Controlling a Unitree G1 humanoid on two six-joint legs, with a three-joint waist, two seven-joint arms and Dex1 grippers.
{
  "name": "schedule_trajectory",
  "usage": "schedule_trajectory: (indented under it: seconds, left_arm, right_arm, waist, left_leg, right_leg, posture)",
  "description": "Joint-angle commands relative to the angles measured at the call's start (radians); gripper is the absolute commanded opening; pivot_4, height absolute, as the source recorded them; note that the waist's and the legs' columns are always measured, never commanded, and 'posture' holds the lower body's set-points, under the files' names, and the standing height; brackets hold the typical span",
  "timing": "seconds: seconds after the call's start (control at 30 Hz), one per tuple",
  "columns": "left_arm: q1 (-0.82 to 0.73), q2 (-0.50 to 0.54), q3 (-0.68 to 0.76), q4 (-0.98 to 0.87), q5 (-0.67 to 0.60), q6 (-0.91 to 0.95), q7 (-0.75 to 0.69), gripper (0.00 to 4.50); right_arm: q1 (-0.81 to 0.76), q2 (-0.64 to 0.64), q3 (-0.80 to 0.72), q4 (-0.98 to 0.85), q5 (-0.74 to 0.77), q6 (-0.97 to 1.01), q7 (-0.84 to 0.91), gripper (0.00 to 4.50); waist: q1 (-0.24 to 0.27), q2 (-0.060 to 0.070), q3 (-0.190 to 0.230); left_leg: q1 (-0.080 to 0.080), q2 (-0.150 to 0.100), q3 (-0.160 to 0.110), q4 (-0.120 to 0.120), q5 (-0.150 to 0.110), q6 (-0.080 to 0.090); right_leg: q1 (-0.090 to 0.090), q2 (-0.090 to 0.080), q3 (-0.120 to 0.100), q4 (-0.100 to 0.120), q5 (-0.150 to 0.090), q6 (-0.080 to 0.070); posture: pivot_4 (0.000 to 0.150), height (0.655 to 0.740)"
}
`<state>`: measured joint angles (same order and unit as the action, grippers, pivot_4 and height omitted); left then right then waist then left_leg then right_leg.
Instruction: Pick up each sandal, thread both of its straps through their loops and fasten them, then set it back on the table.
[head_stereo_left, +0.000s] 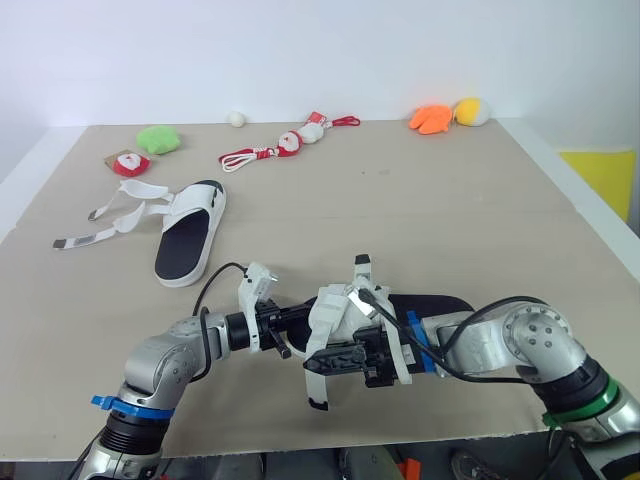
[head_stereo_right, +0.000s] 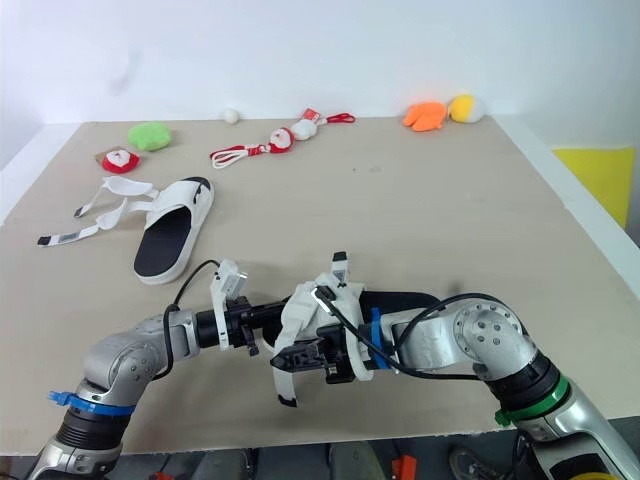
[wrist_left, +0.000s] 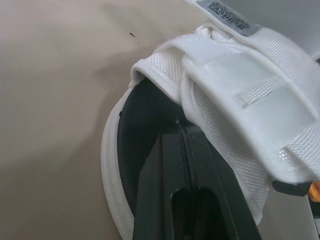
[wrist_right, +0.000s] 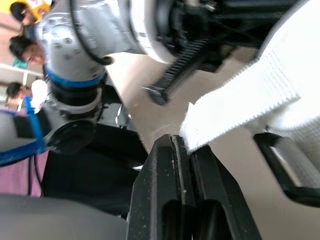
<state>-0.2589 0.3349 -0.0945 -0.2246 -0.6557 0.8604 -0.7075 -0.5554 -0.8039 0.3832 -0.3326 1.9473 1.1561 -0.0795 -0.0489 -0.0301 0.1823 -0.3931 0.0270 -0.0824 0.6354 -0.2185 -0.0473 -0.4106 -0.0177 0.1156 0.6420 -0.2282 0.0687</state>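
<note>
Sandal sits between my tools, half done: right tool pinched shut on its loose strap, left tool closed, on the footbed by the upper. Well beyond my left tool, the second sandal lies untouched, its straps unfastened.

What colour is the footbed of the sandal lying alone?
Black, on the sandal; clearest in the left eye view.

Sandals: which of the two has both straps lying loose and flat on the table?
The far sandal at the robot's left; its two straps spread sideways. The near sandal is between the left claw and right claw.
</note>
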Motion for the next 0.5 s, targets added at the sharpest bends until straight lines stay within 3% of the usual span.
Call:
schedule_trajectory:
  seconds: [0.03, 0.33, 0.5]
  left_arm:
    - [0.003, 0.005, -0.020, 0.025, 0.015, 0.022, 0.012, 0.00]
    - [0.001, -0.005, -0.024, 0.034, 0.021, 0.013, 0.014, 0.00]
    - [-0.001, -0.005, -0.020, 0.040, 0.024, 0.008, 0.013, 0.00]
  right_arm:
    - [-0.090, -0.006, -0.046, 0.037, 0.025, 0.031, 0.075, 0.05]
    - [-0.372, 0.084, -0.051, 0.458, 0.025, 0.236, 0.166, 0.05]
    - [-0.391, 0.078, -0.035, 0.517, 0.025, 0.287, 0.114, 0.05]
  waist:
    - [0.000, 0.000, 0.000]
    - [-0.003, 0.001, 0.000]
    - [0.003, 0.001, 0.000]
  left_leg:
    - [0.000, 0.000, 0.000, 0.000, 0.000, 0.000]
    - [0.001, 0.000, 0.001, 0.001, 0.002, 0.003]
    - [-0.004, -0.001, 0.000, 0.000, 0.000, 0.005]
  right_leg:
    - [0.000, 0.000, 0.000, 0.000, 0.000, 0.000]
    - [0.000, 0.001, 0.000, 0.000, 0.003, -0.003]
    - [-0.002, 0.000, 0.000, 0.000, -0.001, -0.003]
  posture:
    - [0.150, 0.7400]
    - [0.150, 0.7400]
    - [0.150, 0.7400]
